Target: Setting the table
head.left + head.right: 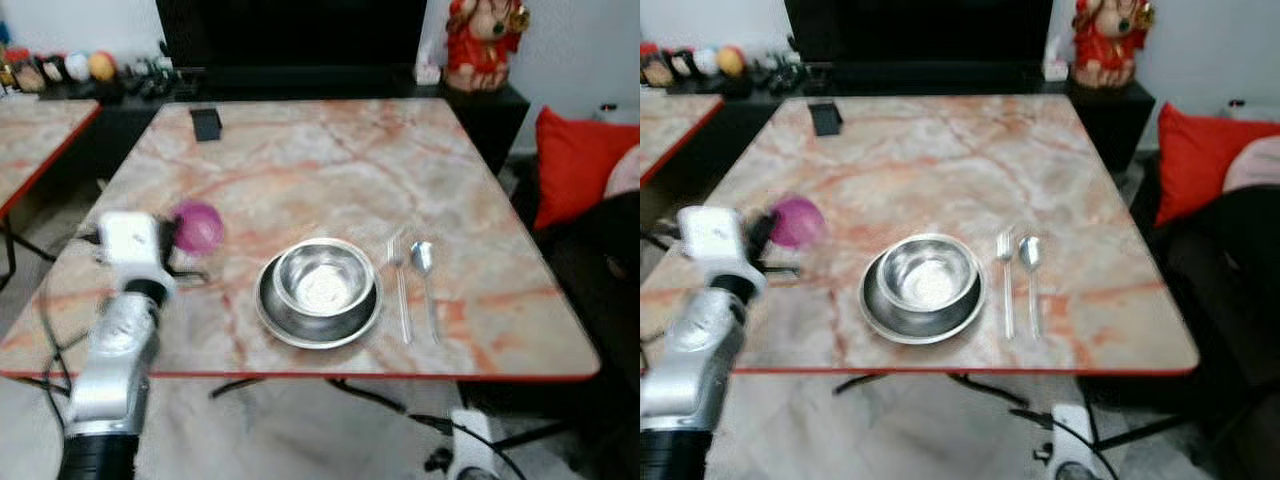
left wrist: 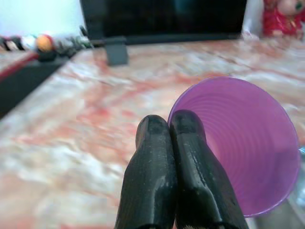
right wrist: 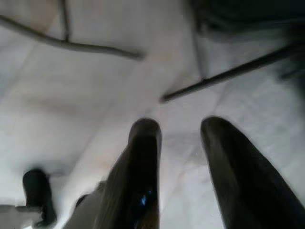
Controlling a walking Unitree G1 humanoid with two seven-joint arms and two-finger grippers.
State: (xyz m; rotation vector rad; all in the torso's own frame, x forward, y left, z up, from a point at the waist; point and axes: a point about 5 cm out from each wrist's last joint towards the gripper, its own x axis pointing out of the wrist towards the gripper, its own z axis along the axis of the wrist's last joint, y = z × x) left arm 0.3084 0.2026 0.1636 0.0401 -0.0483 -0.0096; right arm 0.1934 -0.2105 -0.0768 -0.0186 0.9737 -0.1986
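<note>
Purple cup [image 1: 198,227], silver bowl [image 1: 323,277], pink-veined marble table [image 1: 330,160] edged red.

Open table [image 1: 330,160]: lying bare between the black box [image 1: 206,123] and bowl [image 1: 322,277]
Blocking: bowl, fork [image 1: 399,285], spoon [image 1: 425,280] crowding the near edge

Left arm [image 1: 112,360]: silver, ribbed metal forearm beside the marble table [image 1: 330,170], ending below in a black cuff. White boxy wrist housing on top, joined through a short black collar. Thin black cables loop from the housing down along the arm's outer side.

Left gripper [image 2: 174,131]: two long black fingers [image 2: 150,181], glossy, rounded at the tips, finely speckled surface.

Right gripper [image 3: 178,131]: two long black fingers [image 3: 143,162], tapered, rounded tips, slight sheen; a small bluish glint on one. White part with a black fitting at the base.
</note>
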